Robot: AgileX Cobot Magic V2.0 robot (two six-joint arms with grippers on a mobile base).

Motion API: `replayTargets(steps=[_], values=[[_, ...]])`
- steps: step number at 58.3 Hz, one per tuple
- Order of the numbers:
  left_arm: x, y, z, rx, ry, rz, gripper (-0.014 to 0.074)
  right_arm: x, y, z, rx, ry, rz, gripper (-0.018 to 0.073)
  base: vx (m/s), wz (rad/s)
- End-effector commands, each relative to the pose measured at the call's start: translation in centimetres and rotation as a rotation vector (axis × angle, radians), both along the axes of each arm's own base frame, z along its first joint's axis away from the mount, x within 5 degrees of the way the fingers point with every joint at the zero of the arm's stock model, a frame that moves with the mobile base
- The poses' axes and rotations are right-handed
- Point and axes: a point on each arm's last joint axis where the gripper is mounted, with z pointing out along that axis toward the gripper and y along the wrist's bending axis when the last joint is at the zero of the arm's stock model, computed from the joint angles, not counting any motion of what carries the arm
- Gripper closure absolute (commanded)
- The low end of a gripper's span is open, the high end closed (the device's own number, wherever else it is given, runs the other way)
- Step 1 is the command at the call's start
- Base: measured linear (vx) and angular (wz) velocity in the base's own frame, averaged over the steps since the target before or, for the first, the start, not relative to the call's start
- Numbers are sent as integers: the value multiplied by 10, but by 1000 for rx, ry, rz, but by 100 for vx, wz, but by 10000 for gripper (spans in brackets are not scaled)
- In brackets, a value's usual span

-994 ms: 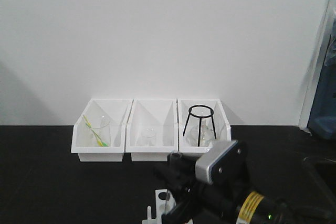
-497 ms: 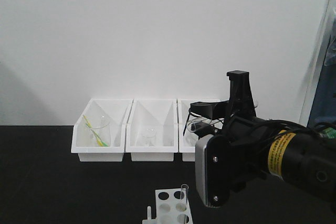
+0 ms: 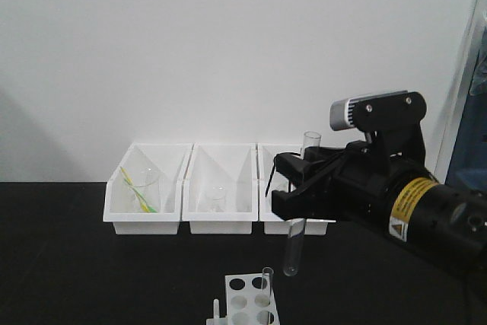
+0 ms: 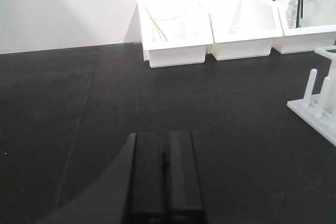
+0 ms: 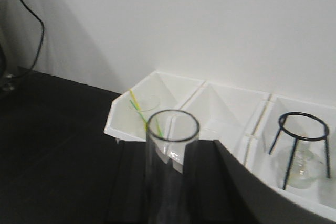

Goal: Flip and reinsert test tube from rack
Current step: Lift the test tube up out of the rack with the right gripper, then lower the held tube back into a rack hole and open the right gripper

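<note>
Test tube (image 3: pixel 294 245) is held near-upright, mouth up, gripped at mid-length by right claw (image 3: pixel 300 188), above rack (image 3: pixel 243 300). Second tube (image 3: pixel 267 279) is seated in rack. Three bins (image 3: pixel 221 224) are counted far. Left claw (image 4: pixel 165 182) is pressed closed.

Clear test tube (image 3: pixel 293 247), mouth up, slightly tilted, in the air above the white holed rack (image 3: pixel 242 304)

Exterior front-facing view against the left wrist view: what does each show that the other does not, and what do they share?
Only the front view: the right gripper holding a test tube upright, and a second tube standing in the rack. Only the left wrist view: the left gripper, shut, over the black table. Both: the three white bins and the rack.
</note>
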Motion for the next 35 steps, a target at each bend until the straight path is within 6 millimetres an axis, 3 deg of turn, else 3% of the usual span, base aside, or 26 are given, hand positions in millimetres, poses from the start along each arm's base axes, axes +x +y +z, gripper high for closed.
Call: replayTargets(steps=[1, 15, 35], values=[[0, -1, 9, -19, -91, -13, 602, -12, 3, 6, 103, -154, 113, 566, 0, 0], [0, -1, 9, -19, -91, -13, 602, -30, 11, -59, 31, -374, 305, 566, 0, 0], [0, -1, 9, -19, -91, -13, 602, -15, 25, -81, 36, -337, 371, 566, 0, 0]])
